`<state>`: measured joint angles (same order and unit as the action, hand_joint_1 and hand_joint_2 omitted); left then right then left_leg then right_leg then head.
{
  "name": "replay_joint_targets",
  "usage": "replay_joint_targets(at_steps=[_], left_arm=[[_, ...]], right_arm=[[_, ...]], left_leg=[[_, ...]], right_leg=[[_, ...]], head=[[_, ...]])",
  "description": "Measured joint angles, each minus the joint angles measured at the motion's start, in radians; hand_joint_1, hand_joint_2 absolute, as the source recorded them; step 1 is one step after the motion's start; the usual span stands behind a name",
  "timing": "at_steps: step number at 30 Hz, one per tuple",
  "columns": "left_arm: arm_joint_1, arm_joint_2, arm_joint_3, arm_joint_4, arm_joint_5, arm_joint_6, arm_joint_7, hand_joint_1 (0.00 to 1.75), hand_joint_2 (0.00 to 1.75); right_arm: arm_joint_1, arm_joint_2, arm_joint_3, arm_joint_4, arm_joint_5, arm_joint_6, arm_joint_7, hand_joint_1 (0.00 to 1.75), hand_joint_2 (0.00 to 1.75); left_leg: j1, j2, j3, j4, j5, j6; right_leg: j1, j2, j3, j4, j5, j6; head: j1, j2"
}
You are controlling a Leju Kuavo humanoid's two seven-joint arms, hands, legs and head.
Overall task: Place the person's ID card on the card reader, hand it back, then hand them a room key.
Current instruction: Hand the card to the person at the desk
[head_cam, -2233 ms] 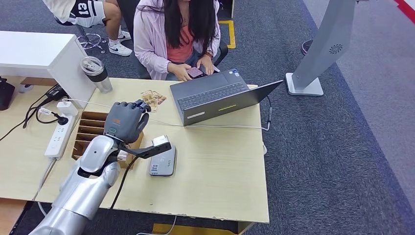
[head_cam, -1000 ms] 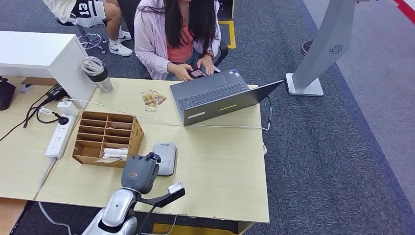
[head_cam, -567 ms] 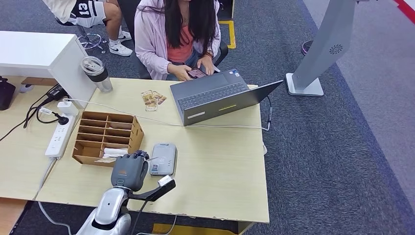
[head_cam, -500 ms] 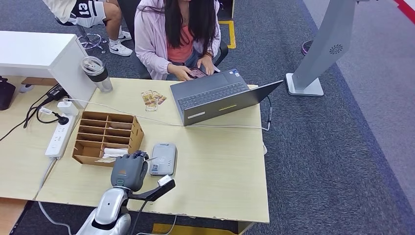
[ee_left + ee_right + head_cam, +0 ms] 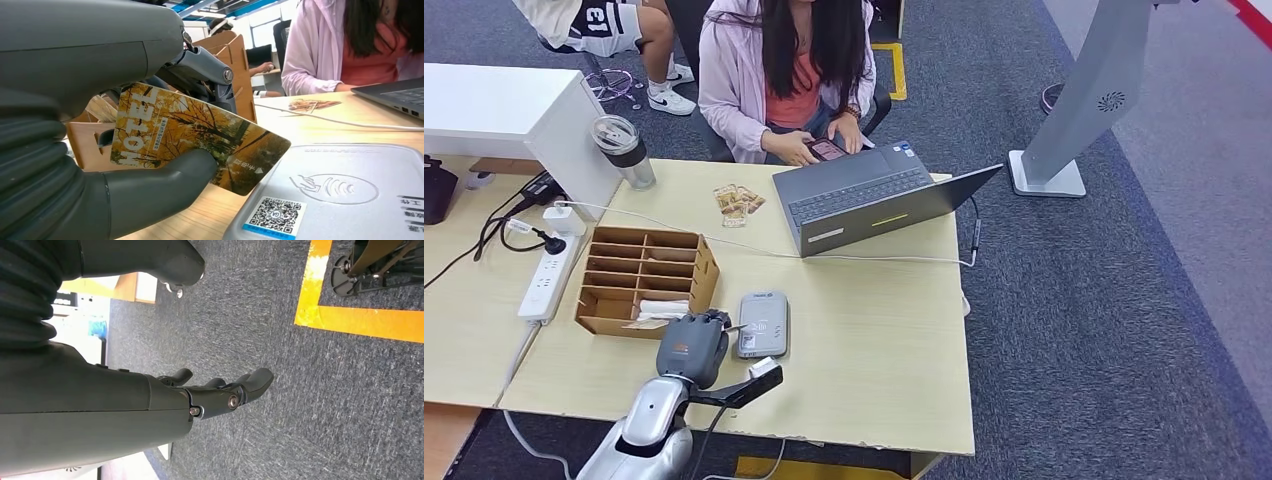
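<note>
Barely shifted, left hand (image 5: 150,165) pinches a room key (image 5: 200,137), seen from its wrist, beside the card reader (image 5: 762,323); right hand (image 5: 220,390) hangs empty.

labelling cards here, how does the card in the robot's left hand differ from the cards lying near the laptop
The hotel card is pinched in the left hand, tilted beside the card reader; the loose cards lie flat on the table, untouched. One is single, the others overlap. Both look orange-brown.

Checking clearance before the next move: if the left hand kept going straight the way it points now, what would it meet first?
Probably the card reader: the left hand holds a hotel card whose leading corner hangs just over the reader's near edge. Depth is uncertain.
</note>
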<state>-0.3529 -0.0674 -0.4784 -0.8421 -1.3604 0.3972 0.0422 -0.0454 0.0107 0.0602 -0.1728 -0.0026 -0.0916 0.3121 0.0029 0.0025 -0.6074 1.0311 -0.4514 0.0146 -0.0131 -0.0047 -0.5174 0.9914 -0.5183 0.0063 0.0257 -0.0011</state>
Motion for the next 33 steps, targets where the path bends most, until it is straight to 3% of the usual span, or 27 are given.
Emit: replay_joint_targets(at_steps=[13,26,33], left_arm=[[-0.019,0.002,0.007,0.020,0.017,0.125,-0.046,1.75,1.75],[-0.137,0.038,0.022,-0.022,0.005,0.081,-0.043,1.75,1.75],[-0.157,0.041,0.022,-0.022,-0.003,0.076,-0.043,1.75,1.75]], right_arm=[[0.000,0.000,0.000,0.000,0.006,0.000,0.002,0.00,1.75],[0.000,0.000,0.000,0.000,0.028,0.011,-0.003,0.00,1.75],[0.000,0.000,0.000,0.000,0.030,0.015,-0.004,0.00,1.75]], left_leg=[[0.000,0.000,0.000,0.000,0.001,0.001],[0.000,0.000,0.000,0.000,0.001,0.001],[0.000,0.000,-0.001,0.000,0.001,0.001]], right_leg=[[0.000,0.000,0.000,0.000,0.000,0.000],[0.000,0.000,0.000,0.001,0.000,0.000],[0.000,0.000,0.000,0.000,0.000,0.000]], head=[[0.000,0.000],[0.000,0.000],[0.000,0.000]])
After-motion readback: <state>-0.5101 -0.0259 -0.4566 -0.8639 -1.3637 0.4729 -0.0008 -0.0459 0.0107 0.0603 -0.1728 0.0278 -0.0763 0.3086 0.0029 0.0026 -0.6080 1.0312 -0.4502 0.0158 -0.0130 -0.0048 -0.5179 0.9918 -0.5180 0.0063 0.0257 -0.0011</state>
